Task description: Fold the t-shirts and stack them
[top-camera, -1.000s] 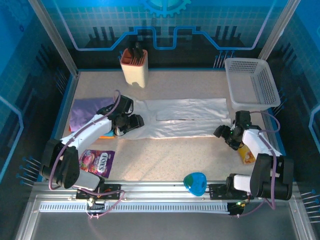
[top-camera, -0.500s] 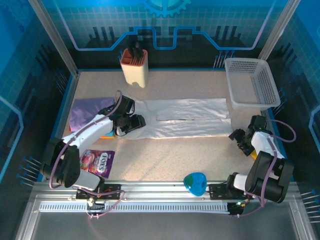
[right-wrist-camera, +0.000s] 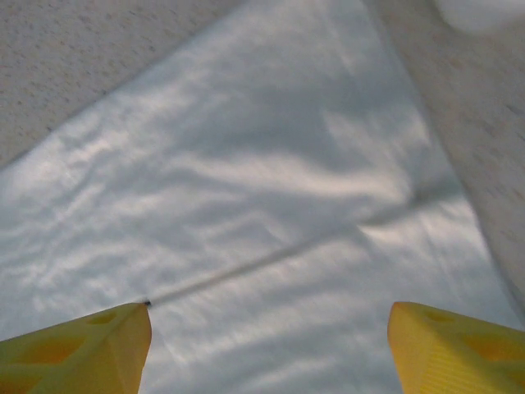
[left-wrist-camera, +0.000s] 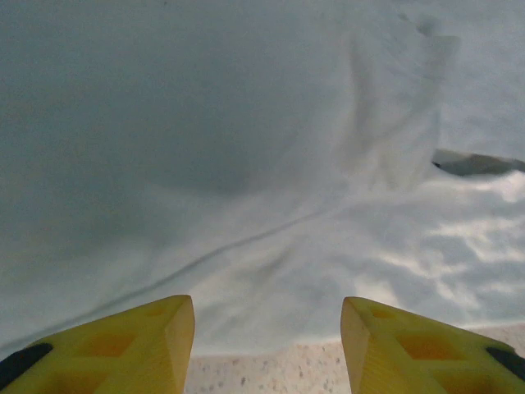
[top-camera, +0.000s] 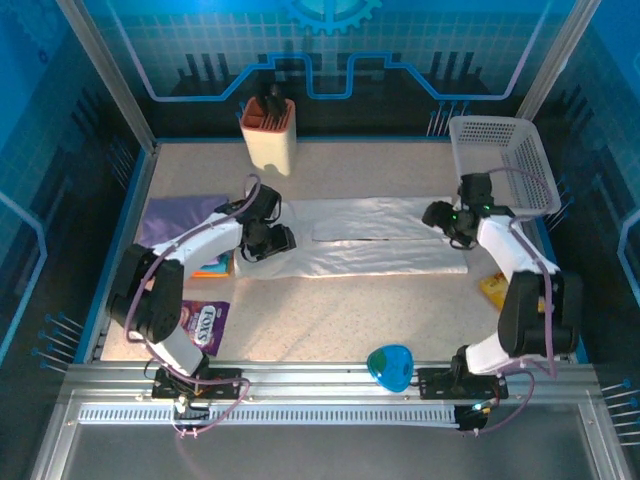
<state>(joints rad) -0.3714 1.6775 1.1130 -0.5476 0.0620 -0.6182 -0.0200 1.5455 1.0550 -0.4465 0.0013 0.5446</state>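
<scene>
Across the speckled counter (top-camera: 350,310) the white t-shirt (top-camera: 370,235) is lying as a long part-folded strip, unstacked, the folded lavender shirt (top-camera: 170,220) waiting at left, left jaws and right jaws hovering open over its ends, holding nothing.

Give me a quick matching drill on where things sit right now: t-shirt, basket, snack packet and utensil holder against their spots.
Things:
1. white t-shirt
2. white basket
3. purple snack packet
4. cream holder

Places:
A. far right corner
B. middle, spread flat
C. near left
D. far edge, left of centre

Pairs: 1-B, 2-A, 3-C, 4-D
</scene>
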